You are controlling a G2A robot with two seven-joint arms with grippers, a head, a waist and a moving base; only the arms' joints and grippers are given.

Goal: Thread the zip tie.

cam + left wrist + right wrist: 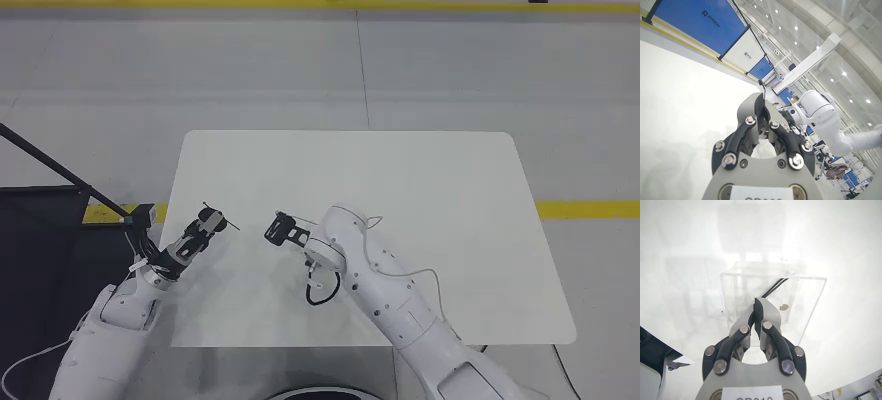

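Observation:
My left gripper [209,223] [762,100] hovers over the left part of the white table [430,180] and is shut on a thin black zip tie [763,90]. The tie's small square head [760,81] stands beyond the fingertips, and its thin ends [230,225] stick out to both sides. My right gripper [279,229] [758,301] is a short way to the right, fingertips pointing mostly down at the table. It is shut, with two thin black strands [775,286] running out from its tip; I cannot tell whether they belong to the same tie.
A clear plastic box [820,294] lies on the table under the right gripper, with a small brown speck [784,307] on it. A black frame bar [55,170] and dark mat sit off the table's left edge. Bare table stretches to the right [480,250].

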